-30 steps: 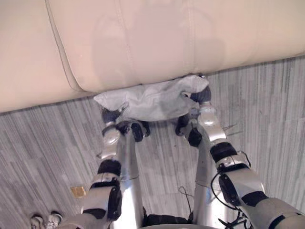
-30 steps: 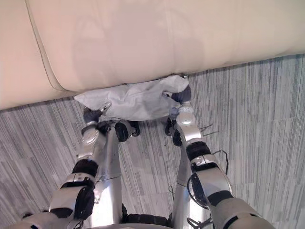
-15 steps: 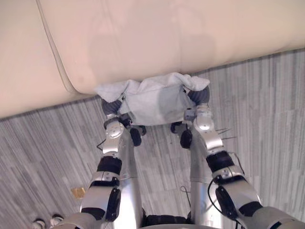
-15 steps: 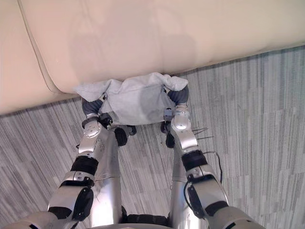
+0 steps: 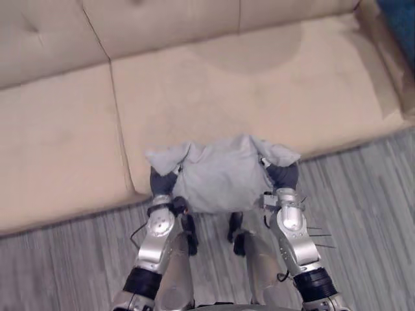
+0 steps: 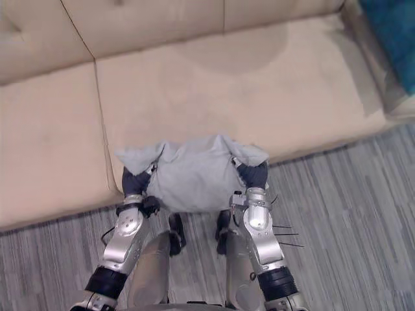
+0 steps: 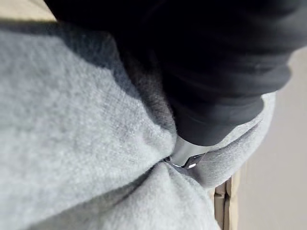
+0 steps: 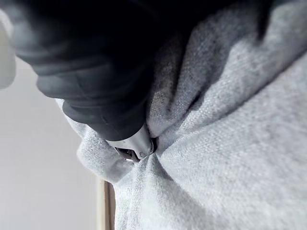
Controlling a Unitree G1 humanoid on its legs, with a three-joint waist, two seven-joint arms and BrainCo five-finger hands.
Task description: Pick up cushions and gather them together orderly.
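Observation:
A soft grey cushion [image 5: 220,172] hangs between my two hands, in front of the sofa's seat edge. My left hand [image 5: 162,183] grips its left corner and my right hand [image 5: 283,176] its right corner, and the cloth bunches over both. In the left wrist view a silver finger [image 7: 186,154] sinks into a fold of the grey cushion [image 7: 72,124]. The right wrist view has the same: a finger [image 8: 135,143] buried in gathered grey cloth [image 8: 240,148]. The cushion sags loosely in the middle.
A wide beige sofa [image 5: 214,84] spans the view ahead, with a seam [image 5: 117,110] between two seat pads. A teal thing [image 6: 392,32] lies at the sofa's far right end. Grey striped floor [image 6: 350,214] runs below the seat edge.
Both hands have curled onto the cushion's corners and raised it from the floor at the sofa's foot. The camera has risen, so the sofa seat now shows.

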